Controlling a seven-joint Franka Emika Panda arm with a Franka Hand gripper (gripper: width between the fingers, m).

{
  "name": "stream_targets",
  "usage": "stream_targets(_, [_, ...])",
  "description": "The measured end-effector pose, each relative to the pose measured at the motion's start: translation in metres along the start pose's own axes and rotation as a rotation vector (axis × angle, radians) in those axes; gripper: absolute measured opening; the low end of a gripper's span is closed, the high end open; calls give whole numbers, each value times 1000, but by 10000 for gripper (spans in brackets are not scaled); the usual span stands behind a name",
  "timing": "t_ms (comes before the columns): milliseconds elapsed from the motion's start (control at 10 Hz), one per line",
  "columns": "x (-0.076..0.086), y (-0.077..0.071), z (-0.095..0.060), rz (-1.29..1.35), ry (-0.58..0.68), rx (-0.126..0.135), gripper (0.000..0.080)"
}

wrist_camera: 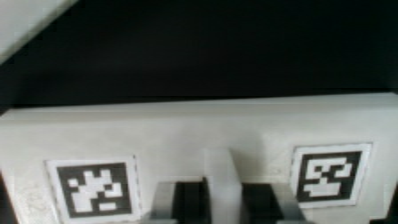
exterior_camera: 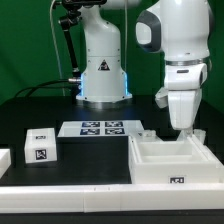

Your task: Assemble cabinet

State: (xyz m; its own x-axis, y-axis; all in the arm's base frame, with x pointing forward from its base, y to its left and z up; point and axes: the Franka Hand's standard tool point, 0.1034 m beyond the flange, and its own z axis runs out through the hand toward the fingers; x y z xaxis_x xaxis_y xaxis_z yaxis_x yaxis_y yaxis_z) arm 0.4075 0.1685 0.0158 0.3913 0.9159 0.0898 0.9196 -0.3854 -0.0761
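The cabinet (exterior_camera: pixel 170 165) is a large white open box with inner compartments, at the exterior view's right front. My gripper (exterior_camera: pixel 183 129) comes straight down onto its far wall. In the wrist view the fingers (wrist_camera: pixel 183 203) sit close on either side of a thin white rib (wrist_camera: pixel 222 185) of the cabinet, between two square tags (wrist_camera: pixel 93 187). The jaws look shut on that rib. A small white drawer block (exterior_camera: pixel 40 148) with a tag stands on the table at the exterior view's left. Another white piece (exterior_camera: pixel 3 158) shows at the left edge.
The marker board (exterior_camera: pixel 100 128) lies flat in the middle of the black table, in front of the arm's base (exterior_camera: pixel 103 85). A long white border rail (exterior_camera: pixel 70 195) runs along the front edge.
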Motion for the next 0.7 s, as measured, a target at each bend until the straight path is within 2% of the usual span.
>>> stream_targets(600, [0, 0, 0, 0, 0, -1, 68])
stream_targets(700, [-3, 3, -7, -27, -14, 1, 68])
